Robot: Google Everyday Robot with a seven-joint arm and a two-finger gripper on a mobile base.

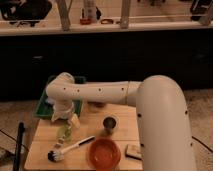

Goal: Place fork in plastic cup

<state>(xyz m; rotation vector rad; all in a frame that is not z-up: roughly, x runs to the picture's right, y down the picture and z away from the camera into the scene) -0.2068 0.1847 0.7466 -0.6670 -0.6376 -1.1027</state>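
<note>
The plastic cup (64, 132), small and yellow-green, stands on the left part of the wooden table (45, 137). My gripper (68, 121) hangs at the end of the white arm, directly above the cup and touching or nearly touching its rim. I cannot make out a fork; the gripper hides whatever it may hold. A white-handled utensil with a dark head (70, 148) lies on the table in front of the cup.
A dark shiny metal cup (110, 124) stands mid-table. A wide orange bowl (104, 152) sits at the front edge, with a small flat object (134, 150) to its right. A green tray (44, 104) lies at the back left. A dark counter runs behind.
</note>
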